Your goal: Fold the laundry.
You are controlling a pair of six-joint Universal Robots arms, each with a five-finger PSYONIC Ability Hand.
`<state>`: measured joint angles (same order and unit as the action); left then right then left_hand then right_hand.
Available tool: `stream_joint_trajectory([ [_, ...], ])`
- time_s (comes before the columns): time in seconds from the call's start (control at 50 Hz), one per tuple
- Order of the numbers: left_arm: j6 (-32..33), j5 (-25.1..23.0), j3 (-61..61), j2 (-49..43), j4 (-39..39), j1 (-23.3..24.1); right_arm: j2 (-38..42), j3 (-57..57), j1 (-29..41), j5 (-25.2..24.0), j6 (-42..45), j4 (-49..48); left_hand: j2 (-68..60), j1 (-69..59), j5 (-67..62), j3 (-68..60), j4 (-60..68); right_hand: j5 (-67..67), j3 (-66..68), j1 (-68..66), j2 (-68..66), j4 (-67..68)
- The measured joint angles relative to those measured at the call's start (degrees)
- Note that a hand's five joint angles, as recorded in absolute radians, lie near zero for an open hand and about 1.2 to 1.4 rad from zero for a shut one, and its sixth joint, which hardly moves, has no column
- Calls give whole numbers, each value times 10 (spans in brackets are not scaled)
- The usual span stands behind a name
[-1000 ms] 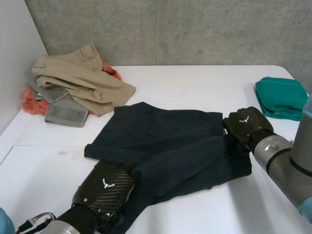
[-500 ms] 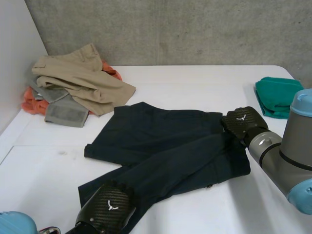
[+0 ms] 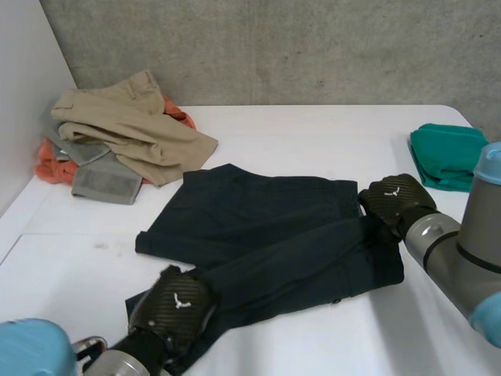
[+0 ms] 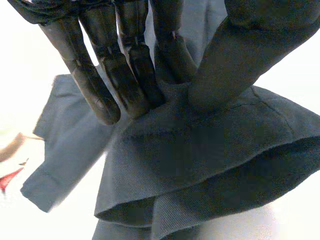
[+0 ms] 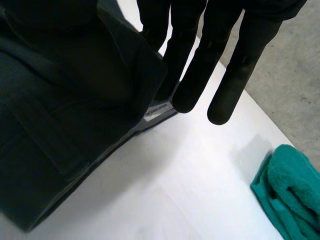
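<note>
Lit brightly and evenly from above in the head view; soft, narrow shadows along the dark trousers (image 3: 266, 227) on the white counter (image 3: 313, 133). Washed-out counter behind the left hand (image 4: 125, 75). Near-black shade under the right hand (image 5: 200, 65).

No word or number is showing clearly enough to be read. A small white emblem (image 3: 181, 299), shaped like a bird with spread wings, is sitting on the back of the left hand (image 3: 166, 317), and a matching emblem (image 3: 391, 192) is sitting on the back of the right hand (image 3: 405, 207). A small pale label (image 5: 157, 111) is showing on the dark trousers (image 5: 60, 100) just by the right hand's fingertips, its print being too small to make out.
</note>
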<state>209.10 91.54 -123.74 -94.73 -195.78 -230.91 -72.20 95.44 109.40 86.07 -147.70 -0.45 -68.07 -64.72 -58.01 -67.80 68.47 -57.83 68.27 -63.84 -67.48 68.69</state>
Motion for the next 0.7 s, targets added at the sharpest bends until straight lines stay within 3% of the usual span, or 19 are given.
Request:
stream_joint_trajectory([
  [0.16,-8,-16,-9,100,54,-32,-69,27,-31,-10,67,73,-1,-1,0,-3,2,0,0,0,0,0],
  [0.3,-9,-70,14,101,57,-98,-69,2,-51,-17,68,69,-3,-9,-3,-3,2,0,0,0,0,0],
  [0.46,-7,-116,121,-9,9,-137,3,-68,-37,-18,-20,30,-4,-9,-3,-3,2,0,0,0,0,0],
  [0.58,-7,-118,255,-139,-45,-145,78,-133,-14,-9,-59,1,-4,-9,-3,-3,2,0,0,0,0,0],
  [0.7,-12,-114,347,-230,-32,-148,132,-178,10,13,-65,-9,-4,-9,-3,-3,2,-2,0,0,0,0],
])
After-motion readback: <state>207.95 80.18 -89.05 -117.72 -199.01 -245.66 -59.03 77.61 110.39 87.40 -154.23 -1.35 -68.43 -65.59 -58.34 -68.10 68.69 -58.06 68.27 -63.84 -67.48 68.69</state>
